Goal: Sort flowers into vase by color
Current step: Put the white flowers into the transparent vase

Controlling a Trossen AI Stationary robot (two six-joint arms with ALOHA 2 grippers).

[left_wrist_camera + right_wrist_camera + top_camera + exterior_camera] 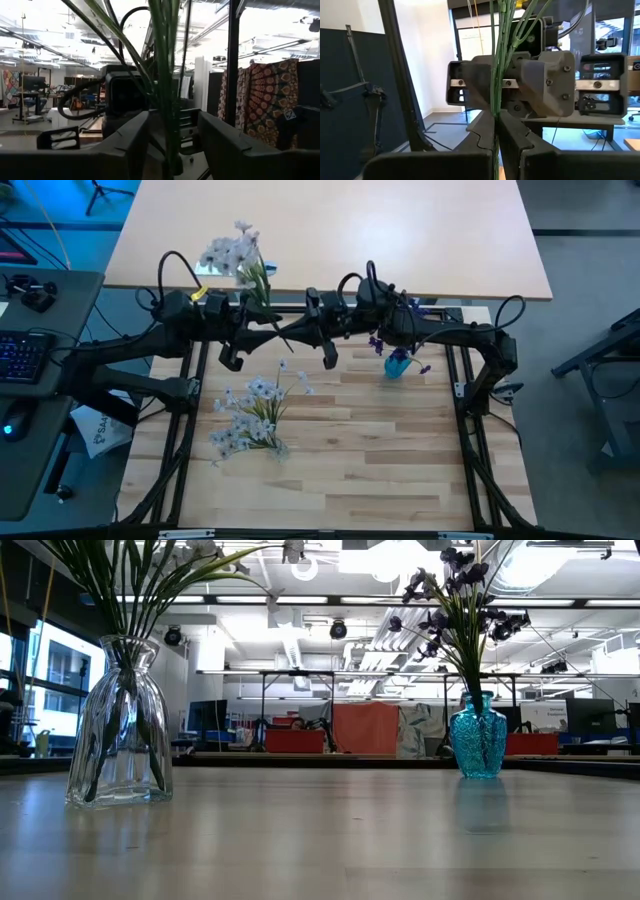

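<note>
You see the table [400,450] with both arms meeting above its far edge. White flowers [255,415] are held up between the grippers; more stand in the clear vase [118,725], purple ones in the blue vase [478,735]. The right gripper [496,131] is clamped on green stems [501,50]. The left gripper [172,145] stands partly open around stems [167,75]; blooms are cut off in both wrist views.
</note>
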